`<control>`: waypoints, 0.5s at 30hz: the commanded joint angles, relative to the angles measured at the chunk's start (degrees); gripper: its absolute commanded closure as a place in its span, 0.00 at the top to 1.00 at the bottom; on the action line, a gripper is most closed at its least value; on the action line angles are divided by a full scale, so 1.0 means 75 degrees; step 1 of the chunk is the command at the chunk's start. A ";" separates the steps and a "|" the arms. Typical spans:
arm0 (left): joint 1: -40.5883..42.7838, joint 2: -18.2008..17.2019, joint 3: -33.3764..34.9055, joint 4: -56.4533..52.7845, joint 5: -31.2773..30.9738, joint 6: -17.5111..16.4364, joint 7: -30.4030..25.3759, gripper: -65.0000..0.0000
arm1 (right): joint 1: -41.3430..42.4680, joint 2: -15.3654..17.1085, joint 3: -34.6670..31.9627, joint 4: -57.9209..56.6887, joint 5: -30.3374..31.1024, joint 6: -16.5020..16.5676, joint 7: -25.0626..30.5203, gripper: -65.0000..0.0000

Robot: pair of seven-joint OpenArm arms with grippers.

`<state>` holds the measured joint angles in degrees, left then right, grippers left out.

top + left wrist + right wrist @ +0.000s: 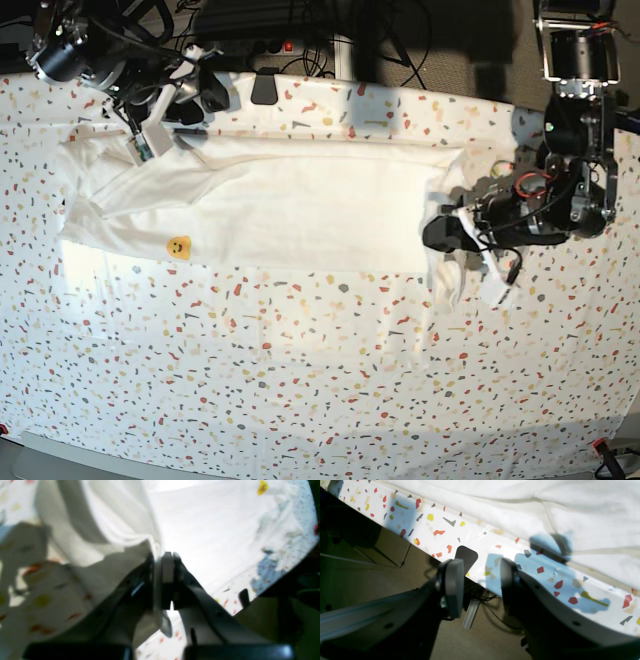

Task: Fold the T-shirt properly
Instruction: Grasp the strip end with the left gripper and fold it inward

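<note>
The white T-shirt (300, 200) lies folded into a long band across the far half of the table, with a small yellow smiley print (178, 246) near its left end. My left gripper (443, 233) is shut on the shirt's right end. In the left wrist view the gripper (163, 562) pinches a lifted fold of white cloth (120, 530), and the smiley (262, 487) shows far off. My right gripper (150, 138) sits at the shirt's far left corner. In the right wrist view it (480, 567) is open and empty over the table's edge, with the shirt (545, 510) just beyond.
The speckled terrazzo covering (320, 380) spreads over the whole table. A black clamp (265, 88) sits at the far edge, also seen in the right wrist view (467, 555). Cables and black equipment (270, 25) lie behind the table. Brown floor (382, 567) lies past the edge.
</note>
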<state>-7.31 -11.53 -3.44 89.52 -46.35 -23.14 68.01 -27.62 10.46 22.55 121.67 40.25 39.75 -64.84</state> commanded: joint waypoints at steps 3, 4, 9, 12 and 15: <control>-0.0061 0.0487 -0.0035 0.0134 -0.0020 0.0006 -0.0163 0.00 | 0.0020 0.0064 0.0026 0.0152 0.0119 0.0034 0.0119 0.38; -0.0020 0.0664 -0.0035 0.0134 -0.0020 0.0006 -0.0242 0.00 | 0.0020 0.0067 0.0026 0.0152 0.0119 0.0034 0.0119 0.38; 0.0169 0.1457 -0.0029 0.0134 -0.0017 0.0003 -0.0262 0.00 | 0.0020 0.0064 0.0026 0.0152 0.0119 0.0034 0.0122 0.38; 0.0289 0.1772 -0.0029 0.0134 -0.0015 -0.0003 -0.0271 0.00 | 0.0020 0.0067 0.0026 0.0152 0.0119 0.0034 0.0119 0.38; 0.0370 0.1976 -0.0023 0.0134 -0.0017 -0.0067 -0.0271 0.00 | 0.0023 0.0067 0.0026 0.0152 0.0119 0.0034 0.0119 0.38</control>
<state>-3.62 2.96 -3.70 89.52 -44.99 -22.92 66.76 -27.62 10.46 22.55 121.67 40.27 39.75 -64.84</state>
